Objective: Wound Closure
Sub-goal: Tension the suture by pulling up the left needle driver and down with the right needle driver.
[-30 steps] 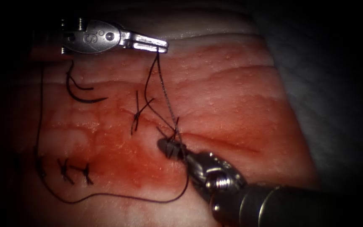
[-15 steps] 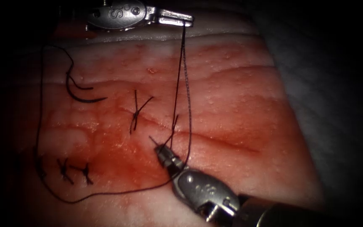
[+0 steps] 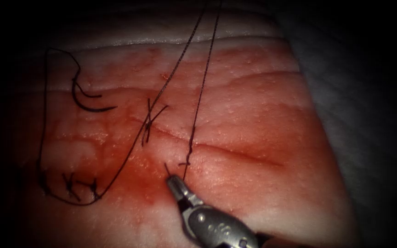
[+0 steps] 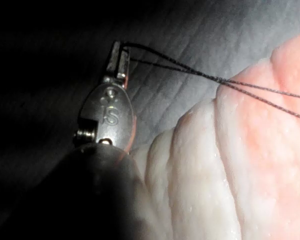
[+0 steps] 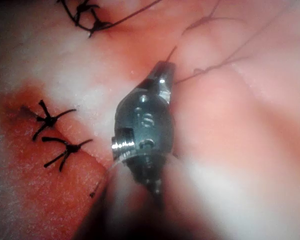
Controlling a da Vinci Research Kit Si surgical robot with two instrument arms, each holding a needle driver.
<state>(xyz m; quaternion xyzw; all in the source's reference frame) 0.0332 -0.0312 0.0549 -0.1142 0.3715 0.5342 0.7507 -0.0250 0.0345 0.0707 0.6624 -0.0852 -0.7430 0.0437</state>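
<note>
On the far left of the tissue [image 3: 263,115] I see the needle [image 3: 88,103] lying loose, its tip close to the cut's left end. My left tool [image 4: 119,57] pinches two thread [image 3: 198,101] strands off the tissue's edge. My right tool [image 3: 173,183] is clamped on the short thread tail by the knot.

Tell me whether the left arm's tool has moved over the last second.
Yes. It has gone up and to the right, away from the knotted stitch, and passed the endoscope view's upper edge. The left tool is shut on the thread.
</note>
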